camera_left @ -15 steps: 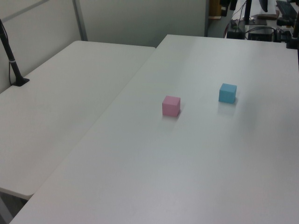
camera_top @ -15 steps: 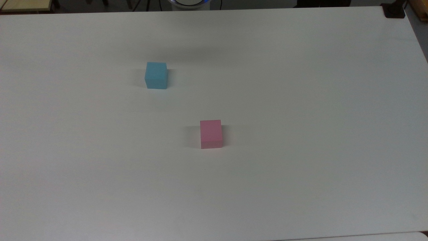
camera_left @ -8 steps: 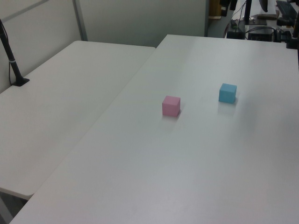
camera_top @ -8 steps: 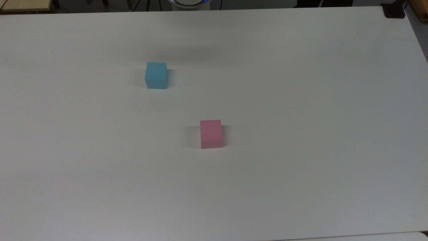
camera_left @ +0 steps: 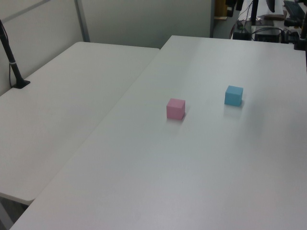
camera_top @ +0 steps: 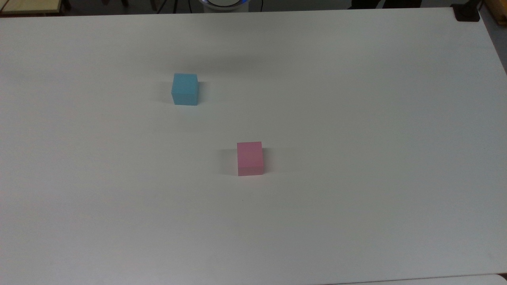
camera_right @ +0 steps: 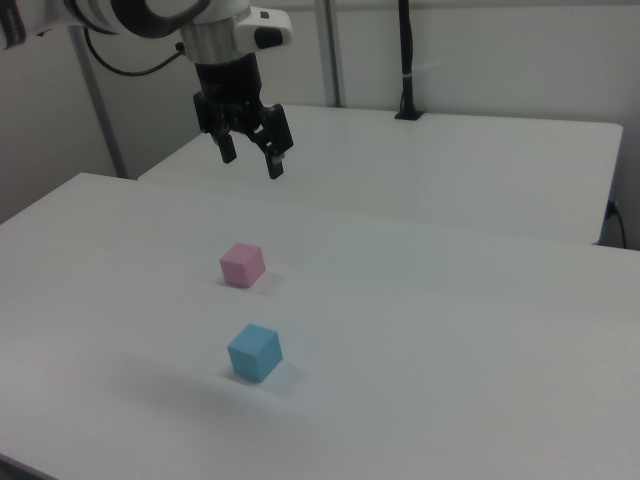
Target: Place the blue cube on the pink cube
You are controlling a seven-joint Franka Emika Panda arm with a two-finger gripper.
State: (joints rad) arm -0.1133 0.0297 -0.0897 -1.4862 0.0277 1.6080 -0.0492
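While nothing is held yet: step in hand looks like the approach to the blue cube (camera_right: 255,352).
Jaws: the gripper (camera_right: 251,156) hangs high w/ jaws apart and empty, fingers pointing down, well above both cubes in the right view.
Blue cube: sits flat on the white surface (camera_top: 356,118), untouched; in the top view (camera_top: 185,89) it's up and to the top view's left of the pink cube (camera_top: 250,158); in the left view (camera_left: 233,95) it's to the left view's right of pink (camera_left: 175,109).
Pink cube: also flat on the surface, well apart from blue; in the right view (camera_right: 242,265) it lies between the gripper and the blue cube.
Progress: judged as barely begun, no grasp, no lift, cubes not stacked.
Approach tip: prob. best to travel over pink at height, not low, so it isn't knocked; then come straight down on blue.
Grasp tip: line the jaws up w/ two parallel faces of blue, not its corners; in the right view the cube looks turned relative to the surface edge, so wrist rotation may be needed.
Depth tip: close around the cube's mid-height, leaving its underside free for a flat set-down.
Risk: off-centre closing could spin or shove the light cube.
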